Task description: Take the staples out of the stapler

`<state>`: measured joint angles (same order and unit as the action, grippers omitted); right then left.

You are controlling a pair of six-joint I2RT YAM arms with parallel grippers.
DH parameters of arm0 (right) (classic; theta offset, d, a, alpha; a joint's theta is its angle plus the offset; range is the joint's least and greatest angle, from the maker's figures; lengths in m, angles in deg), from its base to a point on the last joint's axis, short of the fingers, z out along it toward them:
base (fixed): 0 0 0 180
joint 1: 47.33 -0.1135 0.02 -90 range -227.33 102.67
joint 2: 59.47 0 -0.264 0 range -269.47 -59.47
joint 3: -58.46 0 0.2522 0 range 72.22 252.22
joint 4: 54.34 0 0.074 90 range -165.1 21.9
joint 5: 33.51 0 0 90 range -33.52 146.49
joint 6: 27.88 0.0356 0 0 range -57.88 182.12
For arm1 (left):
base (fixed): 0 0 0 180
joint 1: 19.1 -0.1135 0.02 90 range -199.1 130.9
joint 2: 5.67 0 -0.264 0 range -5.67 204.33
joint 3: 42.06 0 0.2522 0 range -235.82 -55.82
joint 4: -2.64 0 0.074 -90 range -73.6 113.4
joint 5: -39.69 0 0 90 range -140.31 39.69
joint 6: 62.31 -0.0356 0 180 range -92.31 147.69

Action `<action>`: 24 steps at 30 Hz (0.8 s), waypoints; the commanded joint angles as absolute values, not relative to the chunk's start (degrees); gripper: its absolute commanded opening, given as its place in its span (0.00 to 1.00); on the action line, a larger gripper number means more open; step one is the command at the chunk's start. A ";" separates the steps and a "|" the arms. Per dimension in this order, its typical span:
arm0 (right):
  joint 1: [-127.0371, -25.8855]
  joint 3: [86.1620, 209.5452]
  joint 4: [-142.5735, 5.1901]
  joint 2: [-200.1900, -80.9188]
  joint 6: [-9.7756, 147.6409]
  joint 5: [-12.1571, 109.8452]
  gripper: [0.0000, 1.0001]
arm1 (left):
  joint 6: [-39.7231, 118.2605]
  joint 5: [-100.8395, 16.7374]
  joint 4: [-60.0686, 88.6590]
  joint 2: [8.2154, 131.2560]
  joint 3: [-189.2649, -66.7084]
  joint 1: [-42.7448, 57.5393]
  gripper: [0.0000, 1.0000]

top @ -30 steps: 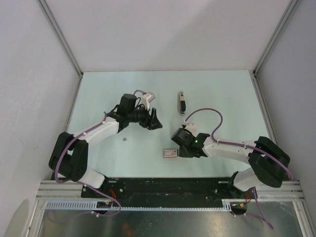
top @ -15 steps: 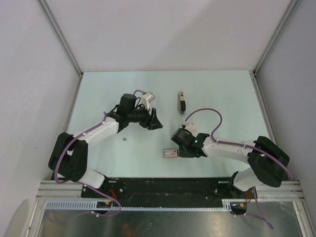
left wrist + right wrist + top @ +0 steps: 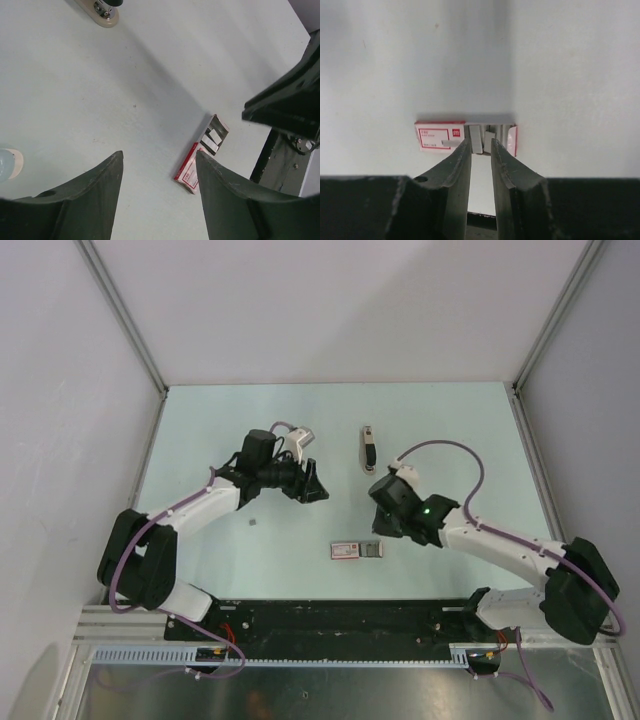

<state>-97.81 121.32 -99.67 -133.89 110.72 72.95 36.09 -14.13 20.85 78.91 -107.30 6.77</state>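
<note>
The stapler (image 3: 368, 450), slim, black and silver, lies on the table at the back middle; its end shows at the top of the left wrist view (image 3: 102, 12). My left gripper (image 3: 318, 487) is open and empty (image 3: 159, 157), to the left of and nearer than the stapler. My right gripper (image 3: 380, 528) hangs above the table, its jaws a narrow gap apart with nothing between them (image 3: 480, 142). Beyond its tips lies the red-and-white box (image 3: 440, 136), open at one end, with grey staples (image 3: 477, 137) inside.
The red-and-white box (image 3: 357, 549) lies near the front middle and also shows in the left wrist view (image 3: 192, 170). A tiny grey speck (image 3: 252, 522) lies on the table left of it. White walls and metal rails enclose the table.
My right arm has pulled back up and to the right, away from the box, which is now uncovered. The left arm, the stapler and the box have not moved.
</note>
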 commanded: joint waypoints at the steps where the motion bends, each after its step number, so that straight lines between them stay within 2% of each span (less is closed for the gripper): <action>1: -92.88 122.57 -102.65 -130.32 107.39 71.44 0.27 | 29.41 -13.16 21.59 75.81 -107.03 8.18 0.64; 12: -76.80 107.32 -90.37 -126.28 106.03 45.80 0.27 | 5.87 -13.54 31.45 77.48 -105.40 14.23 0.63; 24: -72.72 99.02 -77.75 -130.10 108.78 35.70 0.26 | -2.50 -19.30 34.66 81.79 -104.58 19.42 0.62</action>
<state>-73.20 100.64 -84.63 -128.77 107.50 40.28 3.68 -17.69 33.81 80.83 -105.12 18.22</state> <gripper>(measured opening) 0.265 0.626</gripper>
